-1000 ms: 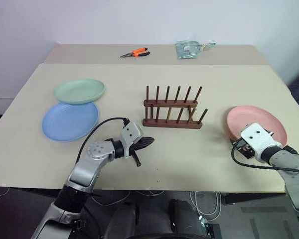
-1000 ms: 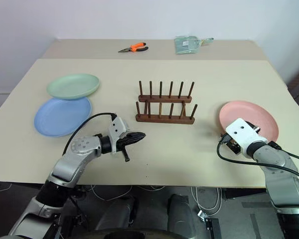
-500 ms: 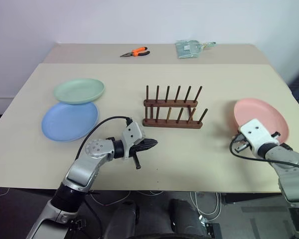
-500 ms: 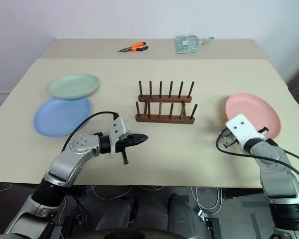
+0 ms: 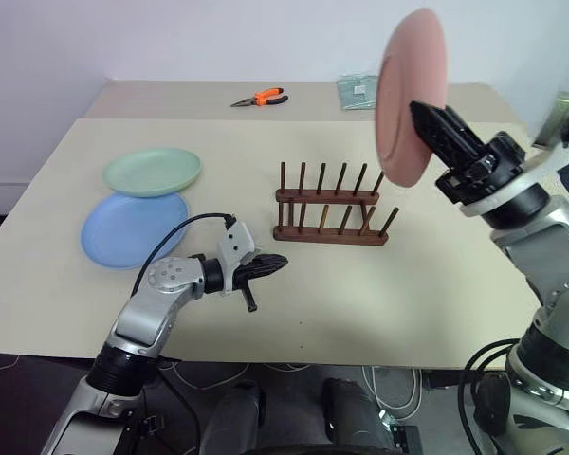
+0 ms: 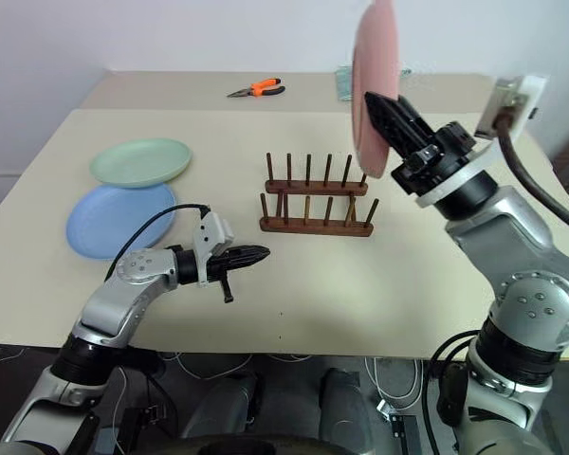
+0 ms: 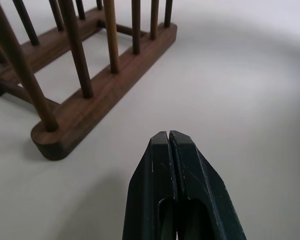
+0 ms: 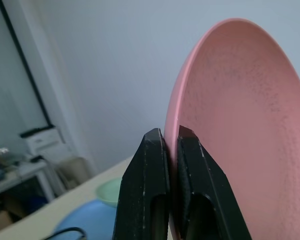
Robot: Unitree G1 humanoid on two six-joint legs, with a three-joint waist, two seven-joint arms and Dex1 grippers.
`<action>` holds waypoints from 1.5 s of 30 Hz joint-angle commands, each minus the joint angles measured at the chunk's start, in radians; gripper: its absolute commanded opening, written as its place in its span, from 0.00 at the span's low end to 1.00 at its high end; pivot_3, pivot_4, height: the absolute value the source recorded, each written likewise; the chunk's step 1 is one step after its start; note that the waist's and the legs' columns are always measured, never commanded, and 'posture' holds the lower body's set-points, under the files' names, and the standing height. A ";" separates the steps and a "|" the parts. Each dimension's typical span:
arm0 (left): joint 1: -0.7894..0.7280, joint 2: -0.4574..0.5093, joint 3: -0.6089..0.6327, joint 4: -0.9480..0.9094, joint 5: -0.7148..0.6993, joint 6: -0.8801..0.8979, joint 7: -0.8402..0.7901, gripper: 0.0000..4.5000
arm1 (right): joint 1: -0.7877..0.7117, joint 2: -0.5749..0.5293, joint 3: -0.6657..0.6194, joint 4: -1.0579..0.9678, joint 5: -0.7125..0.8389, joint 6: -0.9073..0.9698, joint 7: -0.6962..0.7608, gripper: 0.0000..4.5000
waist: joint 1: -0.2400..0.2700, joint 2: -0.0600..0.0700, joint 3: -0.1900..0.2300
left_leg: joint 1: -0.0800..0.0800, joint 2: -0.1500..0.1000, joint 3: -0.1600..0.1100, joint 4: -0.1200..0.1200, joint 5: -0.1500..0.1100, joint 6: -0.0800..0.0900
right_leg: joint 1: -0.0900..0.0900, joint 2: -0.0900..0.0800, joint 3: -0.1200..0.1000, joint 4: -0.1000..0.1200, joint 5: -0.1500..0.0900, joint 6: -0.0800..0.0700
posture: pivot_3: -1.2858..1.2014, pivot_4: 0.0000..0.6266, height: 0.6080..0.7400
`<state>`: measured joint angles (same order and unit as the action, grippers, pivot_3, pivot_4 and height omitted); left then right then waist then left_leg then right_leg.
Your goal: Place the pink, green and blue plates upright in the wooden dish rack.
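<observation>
A: Table (image 5: 474,313) first, then the wooden dish rack (image 5: 329,204) as landmark. What changed?

B: Pink plate (image 5: 410,95) was flat on the table right of the rack a second ago; now it's lifted, on edge, above the rack's right end. Right hand (image 5: 429,128) is clamped on its rim.

A: Others?

B: Blue plate (image 5: 135,228) and green plate (image 5: 152,172) lie flat, well left of the rack, green overlapping blue. Left hand (image 5: 266,268) is closed, empty, just in front-left of the rack.

A: Meaning?

B: First plate is probably ready for slotting; none racked yet.
</observation>
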<state>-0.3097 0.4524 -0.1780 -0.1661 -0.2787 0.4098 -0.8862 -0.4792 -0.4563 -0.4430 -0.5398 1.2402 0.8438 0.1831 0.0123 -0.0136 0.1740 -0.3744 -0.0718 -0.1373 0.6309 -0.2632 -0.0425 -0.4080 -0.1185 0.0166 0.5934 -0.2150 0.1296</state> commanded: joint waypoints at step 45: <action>-0.281 -0.137 0.915 0.165 -0.385 0.430 1.029 0.99 | -0.091 -0.144 0.493 0.109 -0.730 -0.377 0.368 0.99 | -0.014 -0.013 0.005 | 0.000 -0.001 -0.001 0.000 0.001 -0.002 | -0.001 0.001 -0.001 0.001 0.002 0.005 | 0.52 0.24 1.00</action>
<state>-0.5469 0.3114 0.6947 -0.0029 -0.6063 0.8073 0.0987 -0.5746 -0.6067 0.0631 -0.3965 0.5230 0.4898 0.5420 -0.0015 -0.0262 0.1790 -0.3743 -0.0728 -0.1390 0.6309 -0.2624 -0.0444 -0.4089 -0.1172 0.0153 0.5946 -0.2126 0.1346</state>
